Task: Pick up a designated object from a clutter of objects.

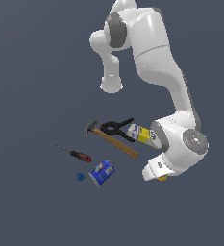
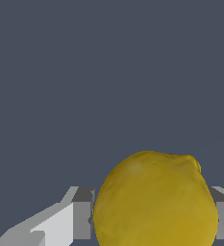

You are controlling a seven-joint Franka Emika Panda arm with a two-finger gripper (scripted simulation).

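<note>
the yellow fruit (image 2: 155,202) sits between the two fingers (image 2: 82,214) of the gripper (image 1: 162,177), which close against its sides and hold it. in the exterior view only a sliver of it shows under the hand, well apart from the hammer (image 1: 111,136), blue can (image 1: 102,172) and screwdriver (image 1: 75,153).

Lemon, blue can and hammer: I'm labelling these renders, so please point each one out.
Lemon (image 2: 154,202): wrist view, middle of its yellow skin, between the fingers.
Blue can (image 1: 102,172): exterior view, middle of its side.
Hammer (image 1: 117,142): exterior view, midway along its wooden handle.
</note>
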